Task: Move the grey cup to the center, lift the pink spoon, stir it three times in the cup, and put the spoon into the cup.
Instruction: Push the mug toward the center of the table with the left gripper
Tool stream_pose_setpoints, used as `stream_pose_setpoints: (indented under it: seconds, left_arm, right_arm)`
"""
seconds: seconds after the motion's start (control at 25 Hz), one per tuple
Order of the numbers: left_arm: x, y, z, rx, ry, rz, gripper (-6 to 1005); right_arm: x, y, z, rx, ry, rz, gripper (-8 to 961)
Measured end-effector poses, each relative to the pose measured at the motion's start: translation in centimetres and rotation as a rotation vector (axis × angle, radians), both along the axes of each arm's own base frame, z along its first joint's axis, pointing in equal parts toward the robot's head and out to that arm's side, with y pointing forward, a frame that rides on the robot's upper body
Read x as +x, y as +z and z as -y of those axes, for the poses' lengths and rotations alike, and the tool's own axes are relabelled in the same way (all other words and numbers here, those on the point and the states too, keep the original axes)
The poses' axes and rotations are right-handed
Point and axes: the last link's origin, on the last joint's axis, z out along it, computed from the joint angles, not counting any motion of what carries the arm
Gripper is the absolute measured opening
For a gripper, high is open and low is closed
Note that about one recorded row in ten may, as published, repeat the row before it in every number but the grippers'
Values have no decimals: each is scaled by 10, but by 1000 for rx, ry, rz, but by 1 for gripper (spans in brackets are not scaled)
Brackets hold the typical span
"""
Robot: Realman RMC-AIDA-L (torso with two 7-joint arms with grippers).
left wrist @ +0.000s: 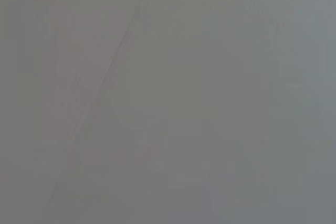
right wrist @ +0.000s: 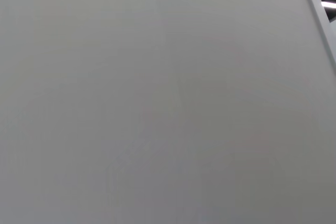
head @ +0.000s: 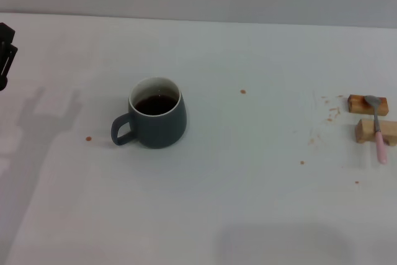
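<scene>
1. The cup (head: 156,120) stands upright on the white table (head: 248,203), left of the middle in the head view. Its white inside holds dark brown liquid, and its loop handle points to the robot's left.
2. The spoon (head: 376,127) lies far off to the right, well apart from the cup. It rests across two tan wooden blocks (head: 374,117): the grey metal bowl sits on the farther block, the neck crosses the nearer one, and the pink handle sticks out past it toward the robot.
3. Small brownish specks dot the table between the cup and the blocks, thickest near the blocks.
4. The left gripper (head: 6,54) shows only as a dark part at the left edge of the head view, above the table and well apart from the cup; I cannot tell how wide it is.
5. The right gripper appears in no view.
6. Both wrist views show plain grey surface, the right one also a dark gap in its top-right corner.
</scene>
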Motion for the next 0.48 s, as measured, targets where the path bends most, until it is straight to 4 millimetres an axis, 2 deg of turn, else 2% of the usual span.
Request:
stream_pose_setpoints:
  seconds: [0.48]
  left_arm:
    - [-2, -9, -22, -72, 59, -38, 785]
  right_arm:
    - [-7, -5, -16, -37, 36, -7, 732]
